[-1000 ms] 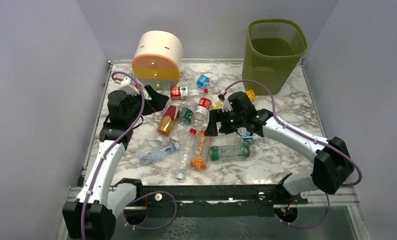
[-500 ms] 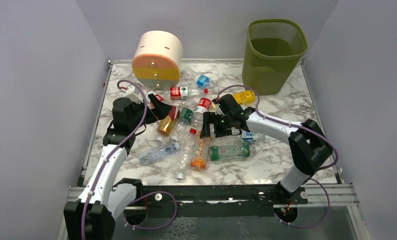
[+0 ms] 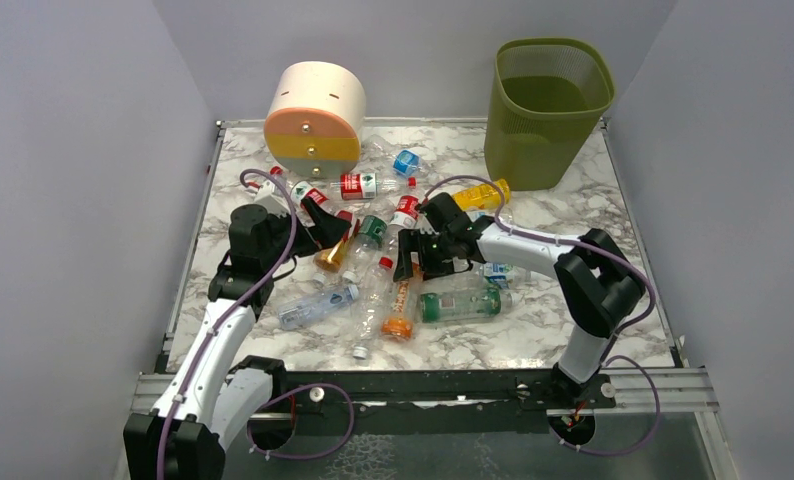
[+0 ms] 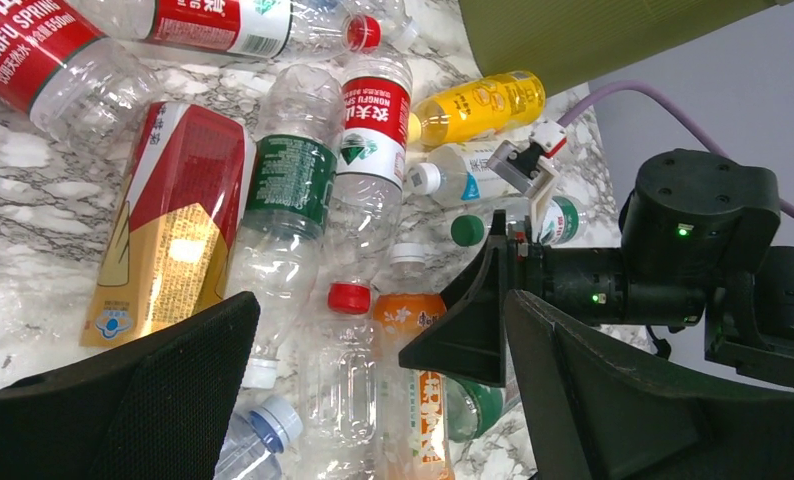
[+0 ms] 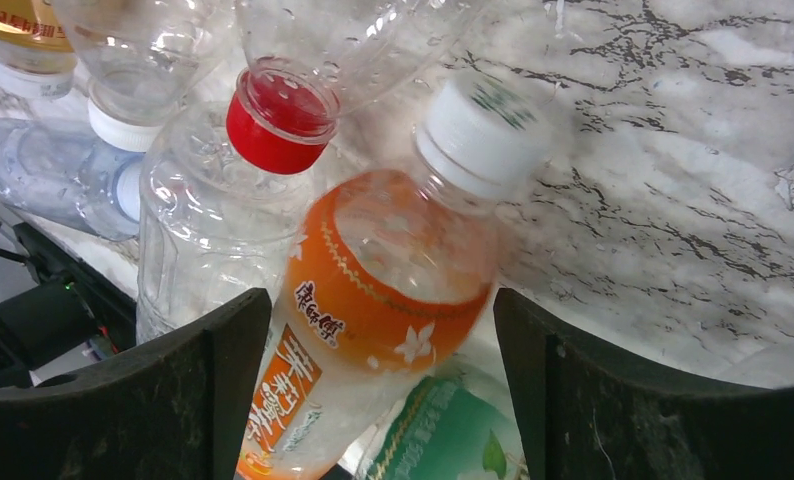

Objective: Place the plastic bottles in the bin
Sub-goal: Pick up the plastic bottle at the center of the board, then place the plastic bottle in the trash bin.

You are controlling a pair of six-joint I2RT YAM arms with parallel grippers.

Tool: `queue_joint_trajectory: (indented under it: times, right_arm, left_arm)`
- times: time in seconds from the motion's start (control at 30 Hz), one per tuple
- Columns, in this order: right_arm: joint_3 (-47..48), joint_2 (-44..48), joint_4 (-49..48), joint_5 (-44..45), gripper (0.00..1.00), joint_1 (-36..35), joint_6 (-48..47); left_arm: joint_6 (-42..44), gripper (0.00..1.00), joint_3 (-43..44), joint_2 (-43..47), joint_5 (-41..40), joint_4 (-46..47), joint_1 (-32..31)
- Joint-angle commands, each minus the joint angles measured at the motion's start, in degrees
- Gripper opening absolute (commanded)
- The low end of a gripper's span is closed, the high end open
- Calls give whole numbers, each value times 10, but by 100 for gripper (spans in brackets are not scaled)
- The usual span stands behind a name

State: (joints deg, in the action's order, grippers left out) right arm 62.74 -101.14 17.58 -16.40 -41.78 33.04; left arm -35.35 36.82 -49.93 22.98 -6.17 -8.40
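Observation:
Several plastic bottles lie in a heap mid-table. My right gripper (image 3: 410, 262) is open and straddles the neck end of an orange-labelled bottle (image 5: 383, 290) with a white cap; a gap shows on its right side. A green-labelled bottle (image 5: 443, 440) lies under it. Open as well, my left gripper (image 4: 373, 400) hovers over a clear red-capped bottle (image 4: 348, 370) beside the orange-labelled bottle (image 4: 423, 380). The right gripper's finger (image 4: 483, 320) stands just ahead of it. A red-and-gold bottle (image 4: 178, 215) lies to the left. The olive-green bin (image 3: 548, 110) stands at the back right.
A cream, orange and yellow round drawer box (image 3: 315, 112) stands at the back left. A yellow bottle (image 3: 478, 195) lies in front of the bin. Grey walls close the table on three sides. The two grippers are close together over the heap.
My right gripper has moved left and down onto the orange-labelled bottle, its elbow swinging in. My left gripper has moved right towards the heap.

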Motion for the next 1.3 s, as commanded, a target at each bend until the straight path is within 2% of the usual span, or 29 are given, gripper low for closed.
queue_joint_trajectory:
  times: [0.0,0.17,0.33,0.6,0.9,1.27]
  right_arm:
    - [19,-14,-9,4,82,-6,3]
    - [25,-11,-8,6,65,-6,0]
    - [45,-1,5,18,55,-5,-10]
    - [100,32,48,64,52,-5,-33]
    - [210,44,102,111,52,9,-85]
    - [351,32,114,94,52,98,-126]
  left_arm:
    - [-22,99,-14,25,0,1,-6]
    - [-26,99,-12,41,-7,-1,-7]
    - [-24,99,-11,54,-18,-11,-8]
    - [-23,99,-20,67,-30,-22,-8]
    - [-28,99,-33,77,-32,-31,-8]
    - [-21,99,-32,99,-37,-64,-8]
